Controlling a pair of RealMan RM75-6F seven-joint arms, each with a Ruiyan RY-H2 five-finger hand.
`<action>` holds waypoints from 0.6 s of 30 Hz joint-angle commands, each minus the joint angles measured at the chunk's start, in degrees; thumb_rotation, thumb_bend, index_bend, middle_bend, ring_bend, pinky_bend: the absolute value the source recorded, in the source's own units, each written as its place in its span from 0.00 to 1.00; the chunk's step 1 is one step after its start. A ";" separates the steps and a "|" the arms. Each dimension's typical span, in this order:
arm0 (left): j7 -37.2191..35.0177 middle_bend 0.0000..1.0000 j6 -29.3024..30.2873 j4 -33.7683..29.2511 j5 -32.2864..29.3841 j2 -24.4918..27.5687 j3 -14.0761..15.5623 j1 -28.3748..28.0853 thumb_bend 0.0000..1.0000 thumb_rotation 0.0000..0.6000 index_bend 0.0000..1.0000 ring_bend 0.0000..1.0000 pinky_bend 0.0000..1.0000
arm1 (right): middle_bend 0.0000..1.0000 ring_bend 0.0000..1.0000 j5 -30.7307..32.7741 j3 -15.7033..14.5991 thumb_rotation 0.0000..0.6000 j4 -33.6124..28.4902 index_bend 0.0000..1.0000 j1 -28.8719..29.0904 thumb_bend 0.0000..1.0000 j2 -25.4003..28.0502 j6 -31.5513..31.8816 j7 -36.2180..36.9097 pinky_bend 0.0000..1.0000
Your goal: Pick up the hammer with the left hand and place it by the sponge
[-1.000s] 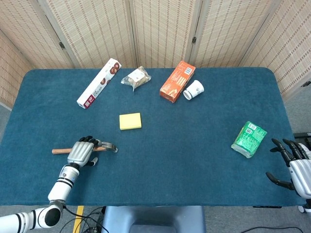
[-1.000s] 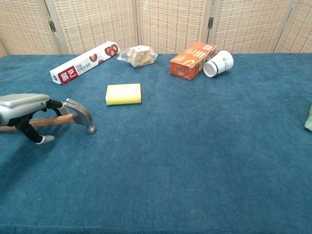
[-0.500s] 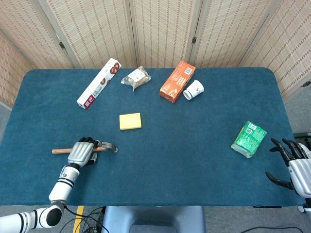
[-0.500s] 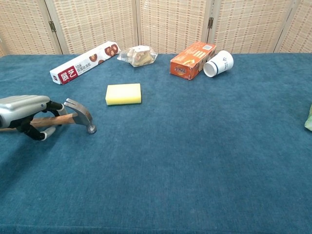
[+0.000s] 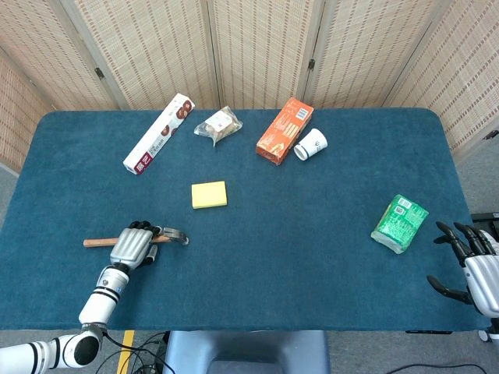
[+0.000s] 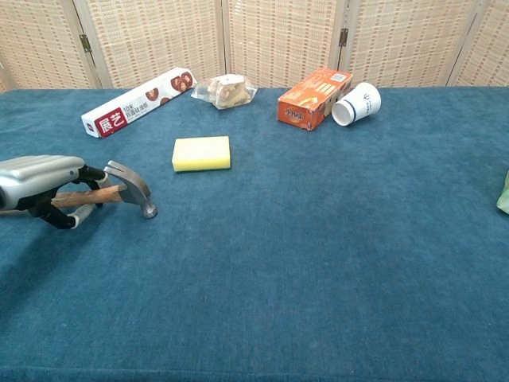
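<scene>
The hammer (image 5: 176, 235) has a wooden handle and a steel head and lies on the blue table (image 5: 312, 257) at the front left; the chest view shows its head (image 6: 135, 188) touching the cloth. My left hand (image 5: 131, 246) lies over the handle just behind the head. Its fingers (image 6: 40, 178) are curled around the handle and the thumb is beside it, on the near side. The yellow sponge (image 5: 209, 194) lies flat farther back and to the right, also seen in the chest view (image 6: 201, 153). My right hand (image 5: 472, 261) hangs off the table's front right corner with its fingers spread and nothing in it.
Along the back edge lie a long white wrap box (image 5: 159, 133), a clear snack bag (image 5: 217, 124), an orange carton (image 5: 284, 130) and a tipped white cup (image 5: 310, 144). A green packet (image 5: 400, 222) lies at the right near my right hand.
The left hand's thumb has swung in from the cloth closer to the near side of the hammer handle. The hammer and the right hand have stayed where they were.
</scene>
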 commanded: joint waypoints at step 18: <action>-1.55 0.53 0.38 1.03 0.42 -0.07 0.39 0.21 0.63 1.00 0.46 0.34 0.22 | 0.32 0.10 -0.09 -0.01 1.00 -0.59 0.08 -0.18 0.12 0.13 0.23 -0.54 0.12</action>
